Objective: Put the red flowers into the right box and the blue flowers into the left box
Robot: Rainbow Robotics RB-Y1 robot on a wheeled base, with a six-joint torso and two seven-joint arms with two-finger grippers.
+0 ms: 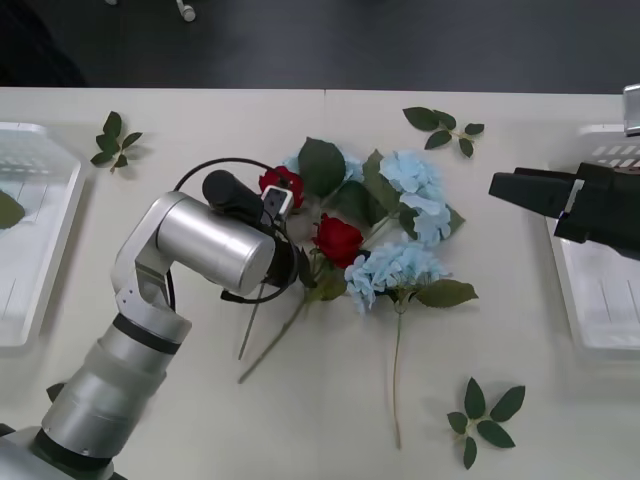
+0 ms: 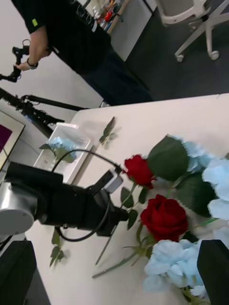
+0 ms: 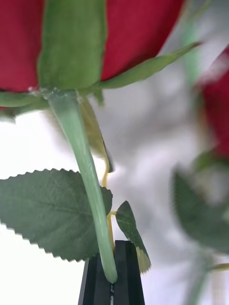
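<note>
Two red flowers [image 1: 340, 240] [image 1: 282, 183] lie in a heap mid-table with the blue flowers [image 1: 395, 270] [image 1: 415, 185]. My left gripper [image 1: 303, 266] is low at the heap's left side. In the left wrist view its black fingers [image 3: 98, 286] are pressed together on the green stem [image 3: 83, 157] just below a red bloom. My right gripper [image 1: 505, 187] hovers open beside the right box [image 1: 600, 300], its fingers [image 2: 19, 271] far apart. The left box [image 1: 60, 200] stands at the table's left edge and holds a blue flower [image 2: 59, 145].
Loose green leaf sprigs lie at the back left [image 1: 115, 140], back right [image 1: 445, 128] and front right [image 1: 485, 415]. One blue flower's long stem [image 1: 397, 370] runs toward the front edge. Bare tabletop lies between the heap and each box.
</note>
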